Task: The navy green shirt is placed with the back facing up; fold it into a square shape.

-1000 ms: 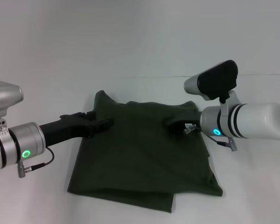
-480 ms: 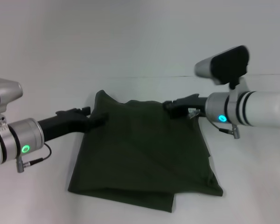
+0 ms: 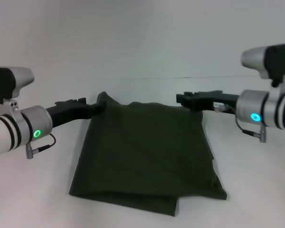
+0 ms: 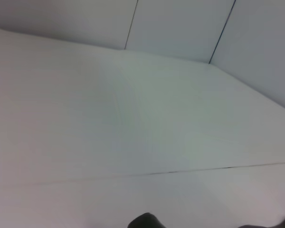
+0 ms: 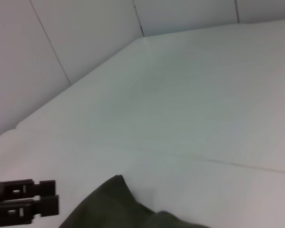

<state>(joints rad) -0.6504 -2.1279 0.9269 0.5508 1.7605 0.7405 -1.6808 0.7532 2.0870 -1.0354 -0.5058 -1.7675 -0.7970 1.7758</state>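
The navy green shirt [image 3: 147, 154] lies flat on the white table [image 3: 256, 190], folded into a rough rectangle of dark, soft, matte cloth; its plain side is up, the near edge shows a doubled layer with a small step at the near right corner, and the far left corner rises to a small peak [image 3: 103, 96]; faint creases run across the top layer. The left gripper [image 3: 100, 106], black and blocky, sits at that far left corner, its tip touching or just over the cloth edge; it is open, not pinching the fabric. The right gripper [image 3: 184, 99] is level with the far right corner of the shirt, its black fingers pointing inward just above the cloth; whether they are parted or closed cannot be told. In the right wrist view the shirt's peak [image 5: 115, 199] shows with the left gripper's stacked black fingers [image 5: 35, 203] beside it; the fingers look close together there. Smooth pale wall panels [image 3: 142, 38] stand behind the table.
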